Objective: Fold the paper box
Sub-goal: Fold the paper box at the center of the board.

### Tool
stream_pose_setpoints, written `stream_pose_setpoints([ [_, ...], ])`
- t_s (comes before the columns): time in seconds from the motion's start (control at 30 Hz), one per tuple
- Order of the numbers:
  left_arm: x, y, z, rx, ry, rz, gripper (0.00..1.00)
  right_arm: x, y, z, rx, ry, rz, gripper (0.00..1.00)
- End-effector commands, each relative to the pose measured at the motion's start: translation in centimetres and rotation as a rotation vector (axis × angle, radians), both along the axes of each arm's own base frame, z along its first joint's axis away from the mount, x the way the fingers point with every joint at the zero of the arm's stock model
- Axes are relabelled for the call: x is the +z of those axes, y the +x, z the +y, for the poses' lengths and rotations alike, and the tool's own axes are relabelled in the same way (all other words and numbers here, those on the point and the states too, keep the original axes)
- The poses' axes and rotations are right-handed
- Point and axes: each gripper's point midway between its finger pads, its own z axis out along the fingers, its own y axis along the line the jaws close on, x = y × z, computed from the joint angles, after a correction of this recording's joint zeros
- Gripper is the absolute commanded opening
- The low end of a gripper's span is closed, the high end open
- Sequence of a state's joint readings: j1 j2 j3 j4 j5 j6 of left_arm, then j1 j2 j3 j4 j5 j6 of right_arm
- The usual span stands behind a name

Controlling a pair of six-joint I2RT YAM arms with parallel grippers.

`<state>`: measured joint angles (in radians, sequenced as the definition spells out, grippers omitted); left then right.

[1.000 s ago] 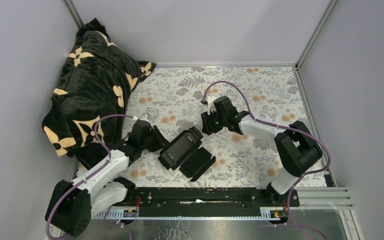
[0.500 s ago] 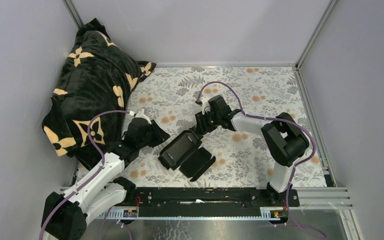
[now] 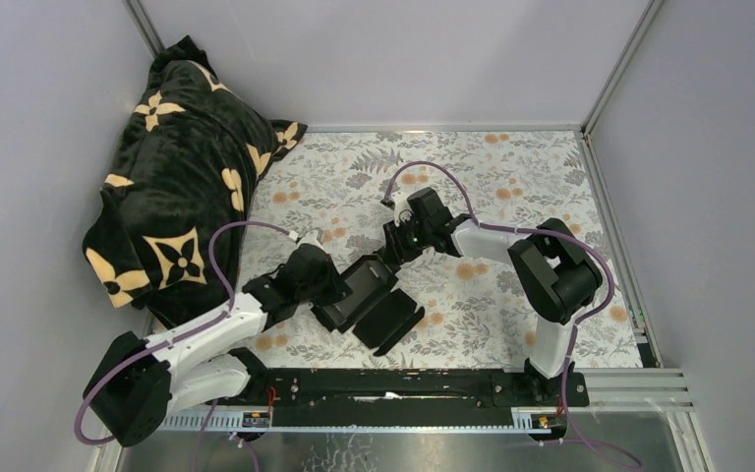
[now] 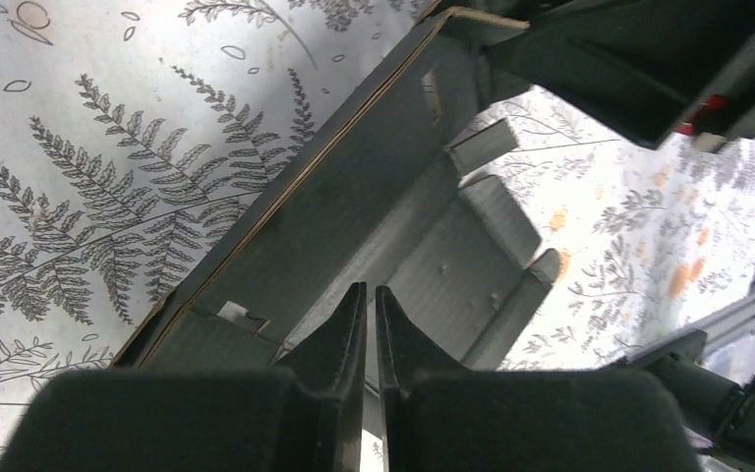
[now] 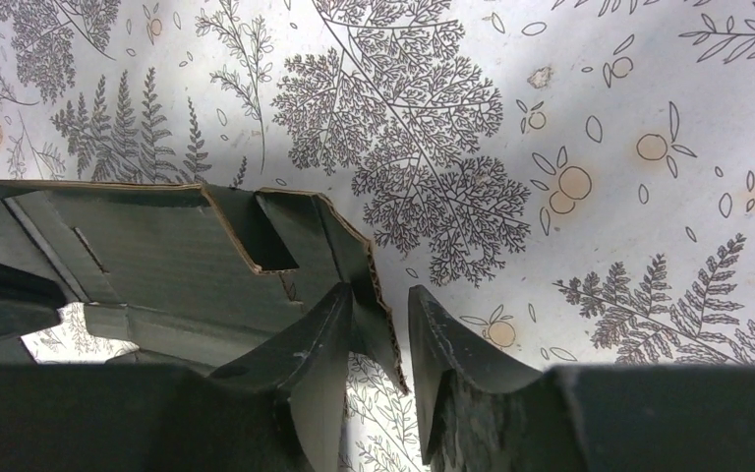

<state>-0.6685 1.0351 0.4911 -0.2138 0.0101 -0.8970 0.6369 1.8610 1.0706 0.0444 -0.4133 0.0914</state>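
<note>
We judge the first risk to be on the left. The left tool [image 4: 366, 300] has its jaws at a thin slit and appears to pinch the near end wall of the paper box [image 3: 359, 293], though we cannot see how deep the card sits between them. If the hold is shallow, the wall can slip out and spring flat. If the tool presses down, the thin card may crease away from its fold line or tear.

With a tool at each end, any push against the card can bow the tray or drag it across the surface [image 3: 511, 177].

On the right, the right tool [image 5: 378, 293] stands about a quarter open and clamps nothing. Its fingers straddle the corner of an upright end flap [image 5: 354, 246]. If it closes here, we expect it to catch only that corner and crumple the flap rather than fold it cleanly.

The box lies open and slanted near the middle of the surface, between the two tools. The left tool is at the box's left end, reaching over the wall into the tray. The right tool is at the far right corner, with the flap between its fingers. The lid panel [image 3: 390, 320] lies spread flat toward the near edge, clear of both tools.
</note>
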Motion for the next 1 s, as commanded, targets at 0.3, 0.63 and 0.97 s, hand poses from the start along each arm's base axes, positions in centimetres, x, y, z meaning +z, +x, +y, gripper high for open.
stream_pose_setpoints([
  [0.3,-3.5,2.3,0.6,0.075,0.128,-0.025,0.11,1.5,-0.3,-0.4,-0.013,0.004,-0.043,0.26],
  [0.63,-5.2,3.0,0.1,0.068,0.16,-0.009,0.11,2.6,-1.7,-2.0,-0.039,-0.021,-0.043,0.25],
  [0.97,-6.1,2.8,-0.2,0.058,0.155,0.007,0.1,4.1,-1.9,-2.3,-0.053,-0.037,-0.047,0.3],
])
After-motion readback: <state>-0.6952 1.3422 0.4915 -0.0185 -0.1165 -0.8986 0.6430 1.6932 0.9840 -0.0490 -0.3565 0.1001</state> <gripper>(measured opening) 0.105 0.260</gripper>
